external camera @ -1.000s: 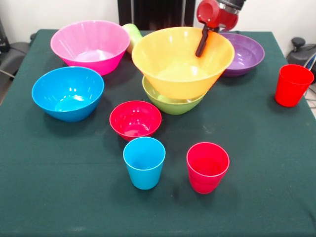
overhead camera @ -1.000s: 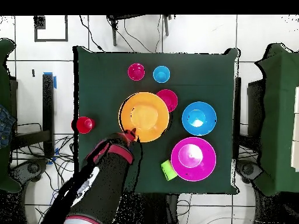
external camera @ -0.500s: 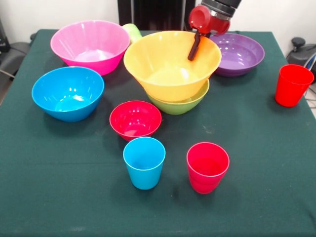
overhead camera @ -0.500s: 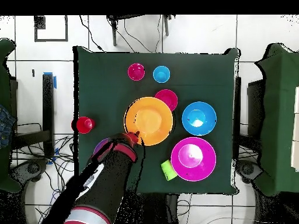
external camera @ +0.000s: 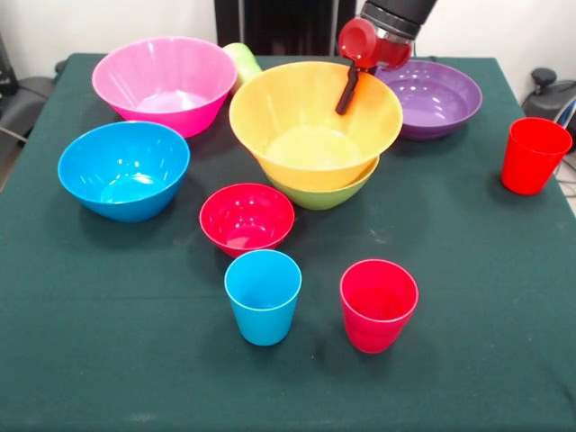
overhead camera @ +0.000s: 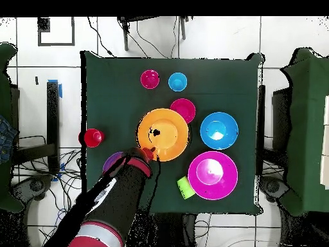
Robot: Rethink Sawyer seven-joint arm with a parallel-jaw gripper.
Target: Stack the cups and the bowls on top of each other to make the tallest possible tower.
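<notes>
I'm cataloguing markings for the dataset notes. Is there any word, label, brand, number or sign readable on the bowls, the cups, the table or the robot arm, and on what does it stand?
None can be read.
The glossy orange plastic bowl, big pink plastic bowl, sky blue plastic cup and the other bowls and cups show plain surfaces.
The green cloth-covered table bears no print.
The red and black robot arm shows no legible marking.

Orange bowl (external camera: 315, 121): nested in the lime green bowl (external camera: 326, 191), only a green rim crescent showing beneath it.
Gripper (external camera: 345, 94): dark finger reaches over the orange bowl's far rim; whether the jaws are apart cannot be told.
Pink bowl (external camera: 165, 83): left of the orange bowl.
Purple bowl (external camera: 434, 97): right of it.
Small red bowl (external camera: 247, 219): in front of it.
Worktop (external camera: 468, 315): green cloth.
</notes>
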